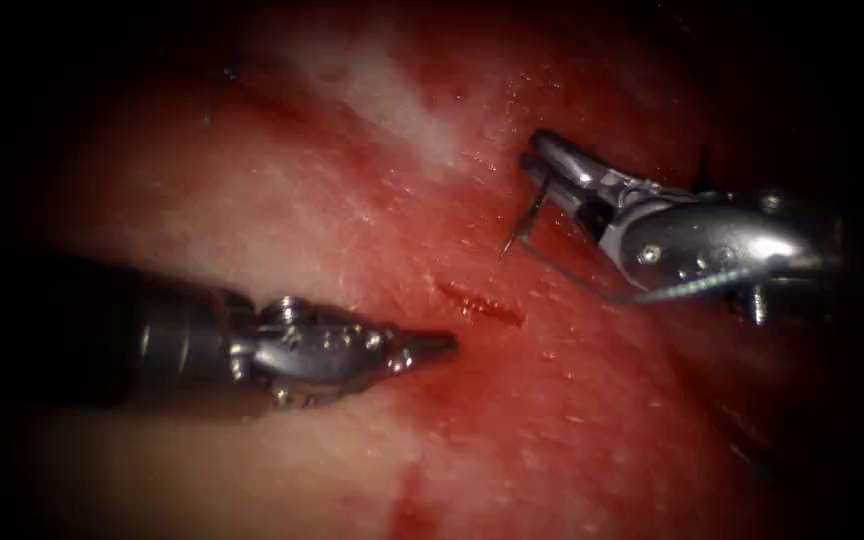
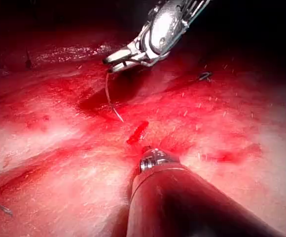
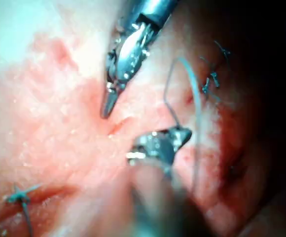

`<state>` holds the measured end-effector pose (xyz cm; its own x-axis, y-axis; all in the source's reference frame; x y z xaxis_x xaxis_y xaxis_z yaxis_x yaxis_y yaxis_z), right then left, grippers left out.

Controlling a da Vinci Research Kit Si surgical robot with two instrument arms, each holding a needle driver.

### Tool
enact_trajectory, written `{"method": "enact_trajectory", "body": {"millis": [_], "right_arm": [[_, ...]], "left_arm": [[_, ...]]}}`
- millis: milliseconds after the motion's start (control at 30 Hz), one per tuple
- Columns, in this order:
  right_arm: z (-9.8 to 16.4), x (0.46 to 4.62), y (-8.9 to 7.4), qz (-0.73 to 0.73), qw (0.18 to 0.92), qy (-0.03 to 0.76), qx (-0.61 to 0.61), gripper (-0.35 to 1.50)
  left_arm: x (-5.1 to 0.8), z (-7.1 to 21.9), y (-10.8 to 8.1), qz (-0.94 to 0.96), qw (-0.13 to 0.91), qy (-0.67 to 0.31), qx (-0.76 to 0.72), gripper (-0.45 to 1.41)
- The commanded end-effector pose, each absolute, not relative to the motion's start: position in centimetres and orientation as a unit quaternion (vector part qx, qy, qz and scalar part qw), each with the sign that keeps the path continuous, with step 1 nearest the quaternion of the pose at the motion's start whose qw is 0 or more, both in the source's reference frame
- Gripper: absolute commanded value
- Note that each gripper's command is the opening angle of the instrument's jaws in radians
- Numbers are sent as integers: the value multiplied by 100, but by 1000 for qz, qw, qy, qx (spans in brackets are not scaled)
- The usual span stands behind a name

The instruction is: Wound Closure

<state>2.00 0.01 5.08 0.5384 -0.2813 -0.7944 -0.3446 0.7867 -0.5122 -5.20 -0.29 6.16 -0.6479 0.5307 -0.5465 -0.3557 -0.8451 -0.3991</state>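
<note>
No writing can be read on either tool. The right tool [image 1: 542, 160] has its fingers [image 1: 562, 165] clamped on the curved needle [image 1: 522, 220] near its back end; the needle hangs from them, its point free above the tissue [image 1: 332, 220], right of the cut [image 1: 480, 300]. Thread [image 1: 592, 285] trails beneath this tool. The left tool [image 1: 442, 345], fingers together and holding nothing, rests just left of the cut, with open tissue between the tools.

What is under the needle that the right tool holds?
Bare tissue right of the cut. The needle hangs free from the right tool, tip above the surface. Tool covers its gripped part.
</note>
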Motion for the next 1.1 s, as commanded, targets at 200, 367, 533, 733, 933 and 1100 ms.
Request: {"method": "enact_trajectory", "body": {"millis": [200,367,533,733,933,1100], "right_arm": [[514,209,3,18,813,481,-328,-35],[518,212,0,12,812,478,-333,-35],[519,211,1,11,813,476,-335,-35],[524,214,-4,5,816,473,-331,-35],[536,220,-12,0,824,467,-320,-35],[544,220,-20,2,827,469,-311,-35]], "left_arm": [[-526,620,-32,898,247,-129,-339,-5],[-526,617,-32,898,247,-130,-339,-5],[-526,616,-33,898,248,-130,-339,-6],[-526,616,-32,898,247,-131,-340,-6],[-525,616,-31,898,247,-131,-340,-8],[-523,618,-30,898,247,-131,-340,-10]]}}
